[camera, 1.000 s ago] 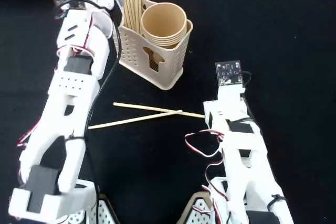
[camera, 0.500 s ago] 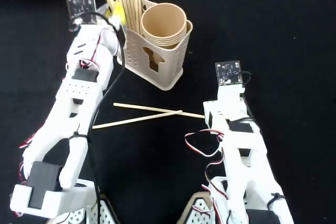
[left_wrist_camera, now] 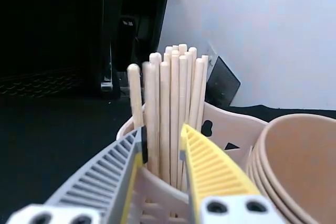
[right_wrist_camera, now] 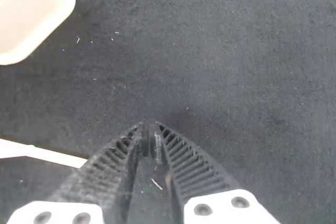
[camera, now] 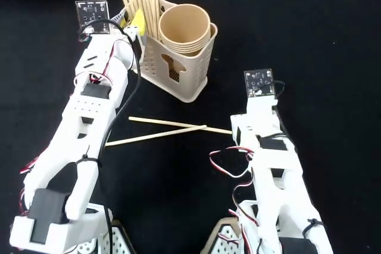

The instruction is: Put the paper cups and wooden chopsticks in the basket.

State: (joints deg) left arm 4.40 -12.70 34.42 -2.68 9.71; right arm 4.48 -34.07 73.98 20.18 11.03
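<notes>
The cups (camera: 185,27) and a bundle of chopsticks (camera: 147,1) stand in the basket (camera: 178,78) at the back middle. Two loose chopsticks (camera: 161,129) lie on the table (camera: 315,40) nearer (yet to be collected). The left gripper (left_wrist_camera: 163,136) is at the bundle, jaws slightly apart. The right gripper (right_wrist_camera: 149,130) is pinched closed and empty.

We record the stacked tan paper cups (left_wrist_camera: 294,161) and the cream perforated plastic basket (right_wrist_camera: 29,11) as cut off by frame edges.

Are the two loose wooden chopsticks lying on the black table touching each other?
Touching. In the high view the farther wooden chopstick and the nearer wooden chopstick cross near the nearer one's tip, with no gap.
</notes>
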